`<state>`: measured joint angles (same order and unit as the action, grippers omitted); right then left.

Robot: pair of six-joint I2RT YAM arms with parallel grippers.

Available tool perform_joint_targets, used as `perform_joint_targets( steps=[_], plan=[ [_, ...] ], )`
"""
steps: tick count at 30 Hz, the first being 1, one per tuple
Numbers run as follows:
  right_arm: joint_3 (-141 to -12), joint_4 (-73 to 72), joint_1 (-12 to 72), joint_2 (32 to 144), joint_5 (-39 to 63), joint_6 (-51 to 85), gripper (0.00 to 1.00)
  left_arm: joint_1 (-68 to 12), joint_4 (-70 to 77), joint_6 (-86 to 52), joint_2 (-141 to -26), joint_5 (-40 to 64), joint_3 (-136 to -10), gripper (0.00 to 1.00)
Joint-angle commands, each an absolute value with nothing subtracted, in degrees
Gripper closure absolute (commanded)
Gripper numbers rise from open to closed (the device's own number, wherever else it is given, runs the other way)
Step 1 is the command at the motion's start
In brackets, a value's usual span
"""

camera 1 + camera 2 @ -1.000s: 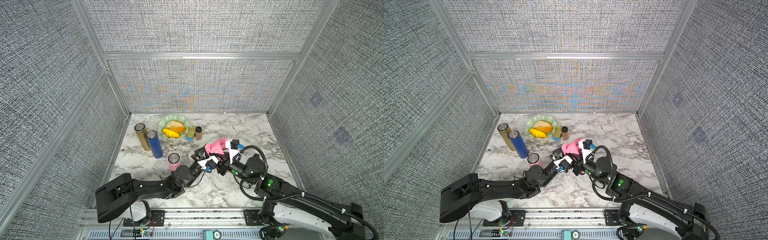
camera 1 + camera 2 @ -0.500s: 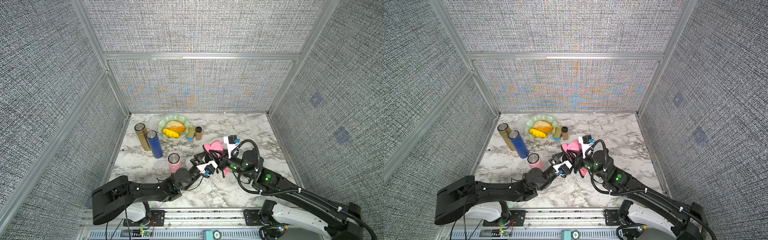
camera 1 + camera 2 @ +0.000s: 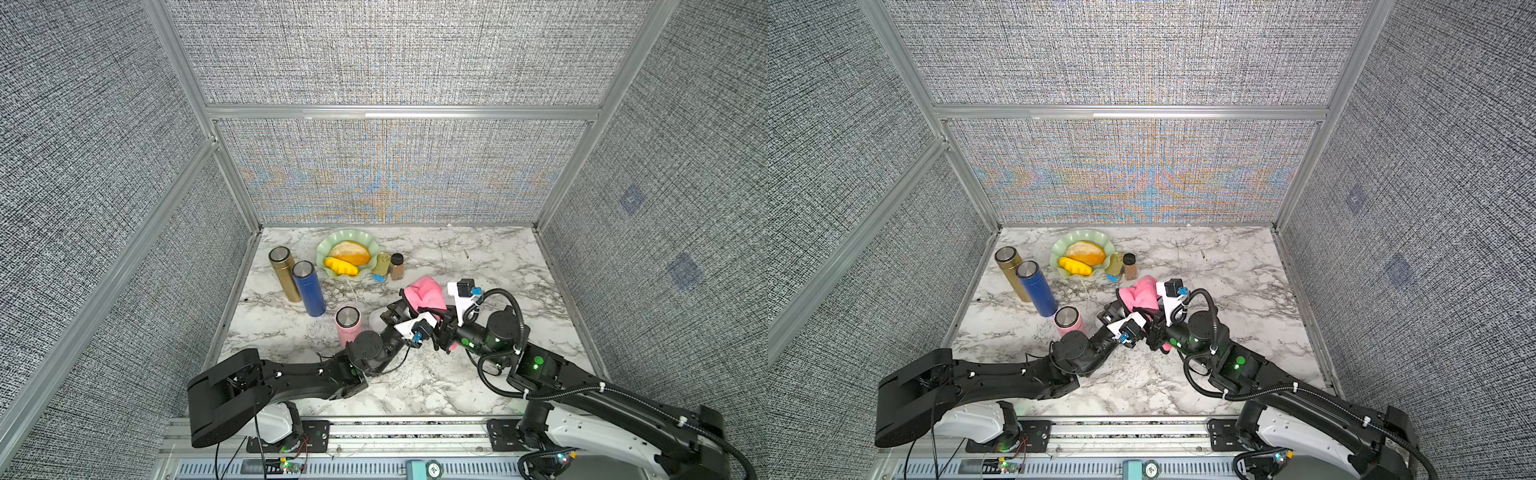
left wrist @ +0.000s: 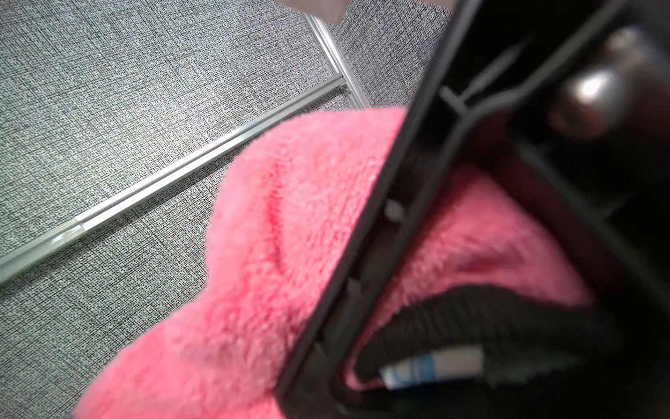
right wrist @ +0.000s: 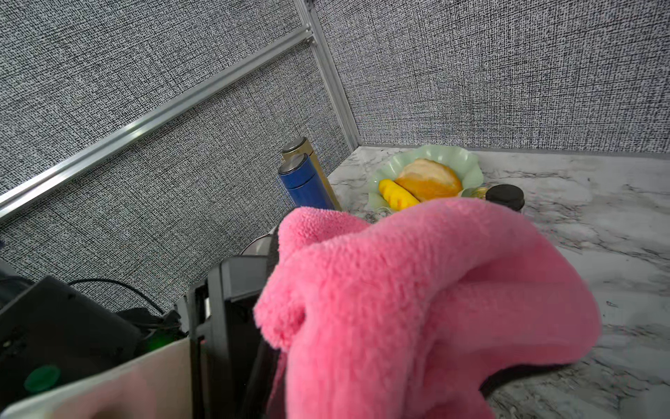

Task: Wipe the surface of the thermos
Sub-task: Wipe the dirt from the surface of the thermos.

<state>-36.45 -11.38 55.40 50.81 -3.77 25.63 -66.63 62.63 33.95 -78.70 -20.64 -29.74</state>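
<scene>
The right gripper (image 3: 434, 313), jaws clamped on the pink cloth (image 3: 424, 293), has nudged it toward 9 o'clock; the left gripper (image 3: 397, 309) stays partly open, its load mostly hidden.

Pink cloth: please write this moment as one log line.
pink cloth: in right jaws, shut | left jaws: partly open, at cloth | pink thermos: upright
</scene>
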Motion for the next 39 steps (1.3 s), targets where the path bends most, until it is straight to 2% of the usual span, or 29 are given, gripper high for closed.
perform_joint_targets(
  steps=[1, 8, 11, 14, 19, 22, 26, 29, 31, 34, 39],
  plan=[
    [-36.4, 2.1, 54.1, 52.1, -6.9, 26.4, 1.00, -66.6, 80.5, 32.9, -76.7, -15.0, -29.3, 1.00],
    [-38.7, 2.0, 50.3, 54.7, -6.4, 26.9, 1.00, -67.1, 80.8, 32.6, -74.7, -9.8, -26.9, 1.00],
    [-38.1, -1.0, 53.0, 54.3, -1.8, 25.2, 1.00, -67.0, 80.9, 32.7, -75.4, -12.9, -27.9, 1.00],
    [-38.3, -2.1, 57.8, 53.4, -2.0, 23.4, 1.00, -66.7, 80.9, 33.3, -76.8, -16.3, -29.3, 1.00],
    [-38.1, -3.7, 58.7, 54.7, -1.6, 23.4, 1.00, -66.6, 80.5, 33.3, -78.2, -17.2, -30.7, 1.00],
    [-38.5, -1.3, 56.7, 56.0, -6.8, 25.2, 1.00, -66.6, 79.9, 32.6, -77.5, -15.8, -30.2, 1.00],
    [-36.5, -1.2, 49.4, 54.9, -5.5, 28.0, 1.00, -66.6, 79.9, 31.8, -75.9, -13.8, -29.0, 1.00],
    [-35.3, -2.5, 48.5, 53.3, -3.7, 26.8, 1.00, -66.6, 79.7, 31.3, -75.3, -13.4, -28.6, 1.00],
    [-34.7, -5.1, 50.7, 52.5, -0.1, 24.8, 1.00, -66.6, 79.7, 31.5, -75.3, -13.9, -28.7, 1.00],
    [-35.5, -5.4, 57.3, 52.4, -4.8, 22.4, 1.00, -66.6, 79.9, 32.0, -75.9, -15.1, -29.3, 1.00],
    [-35.2, -7.7, 58.9, 53.2, -2.2, 22.8, 1.00, -66.6, 79.7, 31.7, -75.9, -14.9, -29.3, 1.00]
  ],
)
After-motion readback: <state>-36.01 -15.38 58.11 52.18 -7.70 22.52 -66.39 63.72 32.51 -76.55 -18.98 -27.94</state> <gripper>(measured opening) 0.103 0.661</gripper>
